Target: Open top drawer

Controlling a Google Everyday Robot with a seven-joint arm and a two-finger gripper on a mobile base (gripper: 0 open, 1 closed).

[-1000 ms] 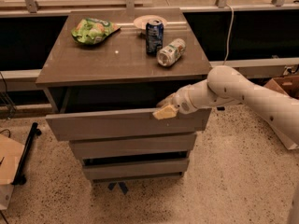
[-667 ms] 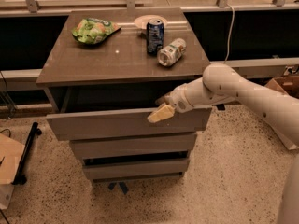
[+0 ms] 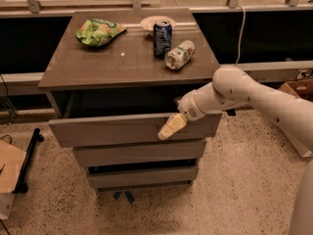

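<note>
The top drawer (image 3: pixel 112 129) is the widest grey-brown front of the three. It stands pulled well out from under the cabinet top, with a dark gap above its upper edge. My gripper (image 3: pixel 171 127) comes in from the right on a white arm (image 3: pixel 244 94). Its pale yellow tip lies against the drawer's front panel right of centre, just below the upper edge, pointing down and left.
On the cabinet top (image 3: pixel 98 65) lie a green chip bag (image 3: pixel 98 31), a white bowl (image 3: pixel 155 21), an upright blue can (image 3: pixel 162 38) and a tipped can (image 3: pixel 179 55). Two smaller drawer fronts (image 3: pixel 139 153) sit below. A cardboard box (image 3: pixel 10 168) is on the floor at left.
My gripper tip has swung down, off the drawer's upper edge onto its front panel. The drawer front stands about where it did.
</note>
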